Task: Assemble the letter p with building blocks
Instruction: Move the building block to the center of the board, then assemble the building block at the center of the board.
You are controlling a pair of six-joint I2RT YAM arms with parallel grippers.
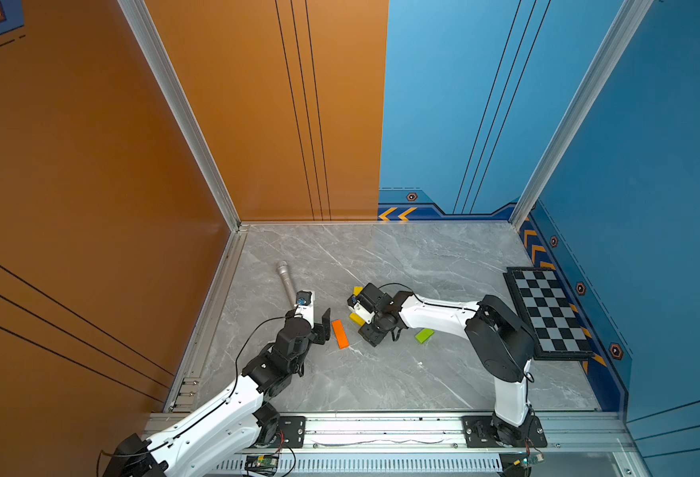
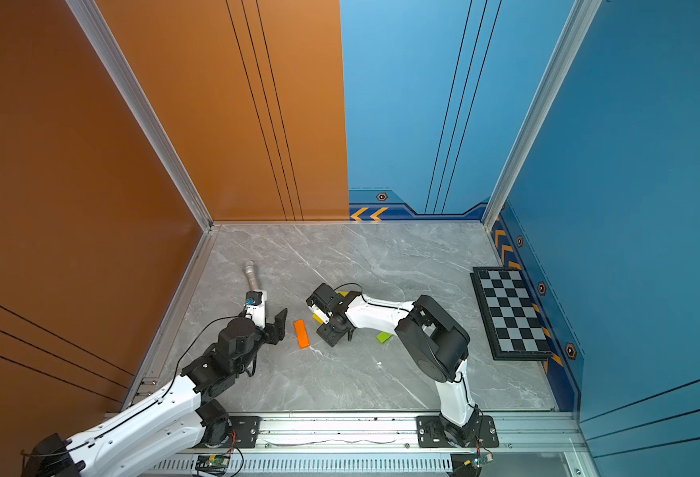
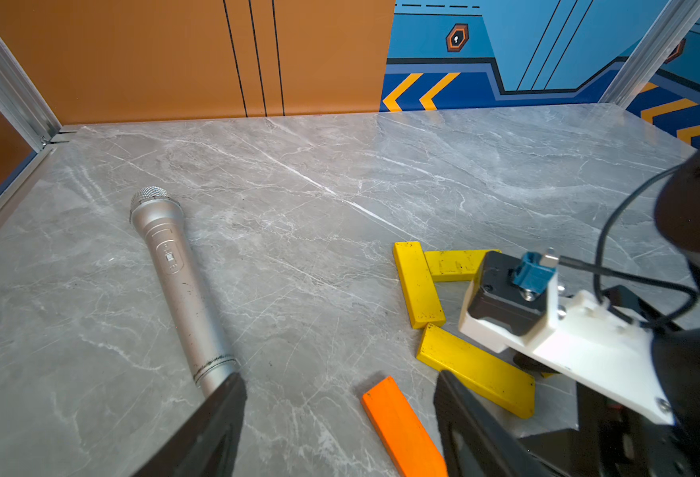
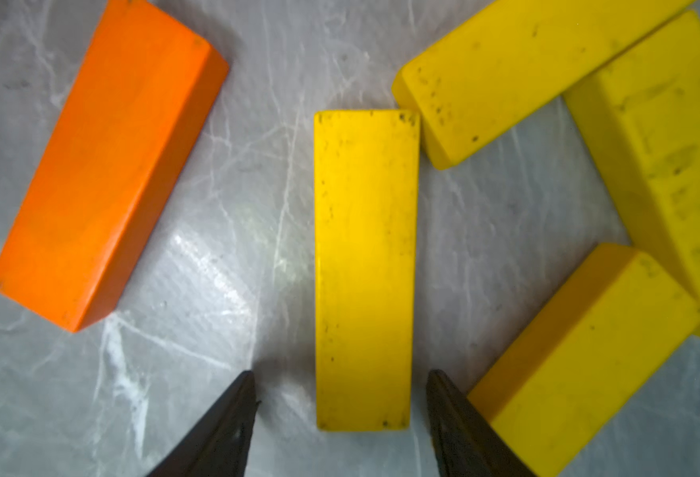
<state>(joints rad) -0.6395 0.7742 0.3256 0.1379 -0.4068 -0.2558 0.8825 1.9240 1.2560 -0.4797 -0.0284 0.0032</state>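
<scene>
Jaws stand apart, empty: right tool [image 4: 340, 373] straddles 1 yellow bar [image 4: 365, 247] untouched, left tool [image 3: 338, 376] beside orange bar [image 3: 402, 429].

mic: silver handheld microphone [image 1: 285, 281] [image 2: 252, 275] [image 3: 179, 285] lying flat on the table, mesh head toward the back wall, well apart from the board
board: black-and-white chequered board [image 1: 548, 310] [image 2: 510, 312], dark frame, at the table edge by the blue side wall
table: grey marble-pattern top [image 1: 402, 256] [image 2: 360, 256] [image 3: 299, 186], white veins
walls: orange panel [image 1: 257, 103], blue panel [image 1: 443, 103], yellow chevrons along the base
front: aluminium rail [image 1: 381, 429]
</scene>
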